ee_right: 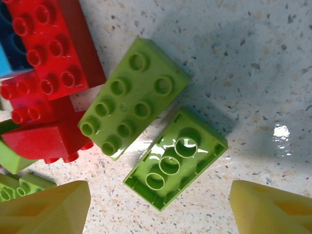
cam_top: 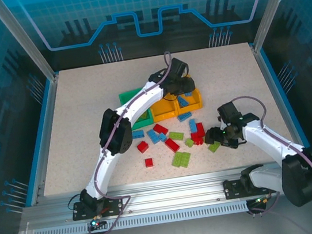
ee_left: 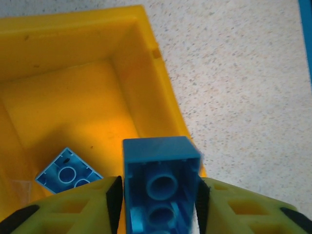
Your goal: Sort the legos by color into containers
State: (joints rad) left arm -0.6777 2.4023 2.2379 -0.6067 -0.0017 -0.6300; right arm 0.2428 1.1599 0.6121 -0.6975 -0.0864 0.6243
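My left gripper (ee_left: 158,204) is shut on a blue lego (ee_left: 161,185), which is held hollow side toward the camera over the right wall of an orange-yellow container (ee_left: 146,83). Another blue lego (ee_left: 66,173) lies inside that container. In the top view the left gripper (cam_top: 177,85) hangs over the far containers. My right gripper (ee_right: 161,209) is open, low over an upside-down lime green lego (ee_right: 175,158) that lies between its fingers, untouched. A studs-up green lego (ee_right: 134,97) lies just beyond it, beside red legos (ee_right: 53,48). In the top view the right gripper (cam_top: 214,139) is at the pile's right edge.
A green container (cam_top: 133,97) and two orange-yellow containers (cam_top: 164,111) (cam_top: 191,97) stand side by side mid-table. Loose red, blue and green legos (cam_top: 170,138) are scattered in front of them. A raised blue rim (cam_top: 271,89) borders the table.
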